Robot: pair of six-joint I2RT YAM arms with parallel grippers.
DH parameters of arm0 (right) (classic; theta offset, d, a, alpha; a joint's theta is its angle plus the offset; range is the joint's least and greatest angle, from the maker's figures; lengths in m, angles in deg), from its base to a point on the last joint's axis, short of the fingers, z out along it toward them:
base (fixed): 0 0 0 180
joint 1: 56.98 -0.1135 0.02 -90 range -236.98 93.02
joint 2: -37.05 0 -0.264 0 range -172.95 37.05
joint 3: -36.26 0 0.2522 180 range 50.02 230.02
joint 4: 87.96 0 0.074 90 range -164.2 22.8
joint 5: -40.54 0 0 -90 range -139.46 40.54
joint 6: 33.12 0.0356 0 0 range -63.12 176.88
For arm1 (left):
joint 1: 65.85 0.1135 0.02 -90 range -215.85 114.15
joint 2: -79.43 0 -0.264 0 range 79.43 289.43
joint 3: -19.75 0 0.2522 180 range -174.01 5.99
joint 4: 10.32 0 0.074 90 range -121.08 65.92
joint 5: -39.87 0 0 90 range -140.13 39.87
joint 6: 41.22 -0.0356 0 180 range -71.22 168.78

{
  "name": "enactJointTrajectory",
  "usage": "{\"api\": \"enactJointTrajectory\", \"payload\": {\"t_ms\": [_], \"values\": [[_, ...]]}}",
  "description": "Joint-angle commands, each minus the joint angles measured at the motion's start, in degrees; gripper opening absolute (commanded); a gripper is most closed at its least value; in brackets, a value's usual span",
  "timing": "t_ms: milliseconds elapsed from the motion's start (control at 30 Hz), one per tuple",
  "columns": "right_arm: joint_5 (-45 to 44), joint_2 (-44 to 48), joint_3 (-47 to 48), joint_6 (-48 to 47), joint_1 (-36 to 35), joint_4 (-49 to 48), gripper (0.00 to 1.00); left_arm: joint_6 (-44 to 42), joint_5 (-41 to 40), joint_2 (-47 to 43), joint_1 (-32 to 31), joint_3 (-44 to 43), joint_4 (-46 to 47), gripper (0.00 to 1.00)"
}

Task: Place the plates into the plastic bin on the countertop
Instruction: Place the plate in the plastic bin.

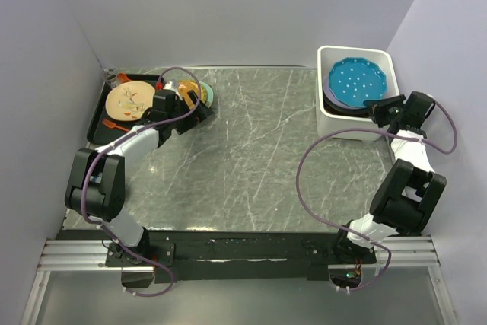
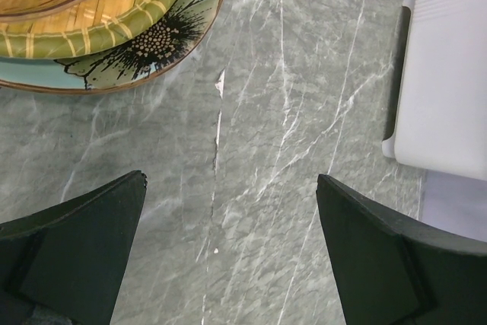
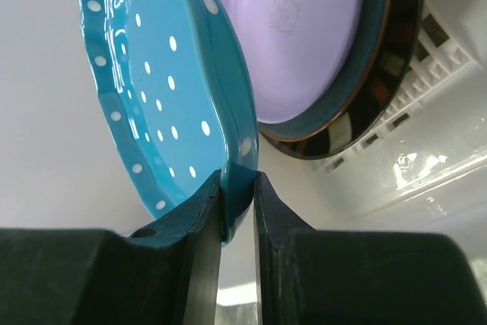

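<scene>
Jaws of right gripper (image 3: 237, 188) clamp teal plate (image 3: 163, 89).

We observe three plain walls enclosing the work area: a back wall (image 1: 243, 5), a left wall (image 1: 38, 74) and a right wall (image 1: 449, 36), all pale lavender-grey and unmarked. The countertop (image 1: 251, 150) meets them at its far and side edges. It is dark grey and stone-look, with thin white veins. Along its near edge we note silver aluminium rails (image 1: 76, 253) carrying a black bar (image 1: 243, 247). Lighting is soft and even, with a faint sheen on the stone.
</scene>
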Motion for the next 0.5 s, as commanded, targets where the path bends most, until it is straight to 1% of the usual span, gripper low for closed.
{"api": "enactJointTrajectory", "payload": {"t_ms": [0, 233, 467], "values": [[3.60, 6.39, 7.24, 2.49, -0.30, -8.06, 0.03, -0.94, 0.56, 0.28, -0.37, -2.51, 1.04, 0.99], [2.20, 3.84, 11.54, 2.84, -1.26, -7.97, 0.03, -0.94, 0.56, 0.28, -0.46, -2.34, 1.04, 0.99], [0.97, 0.33, 13.75, 3.55, -2.58, -9.29, 0.03, -0.94, 0.74, 0.20, -0.46, -1.81, 1.21, 0.99]]}}
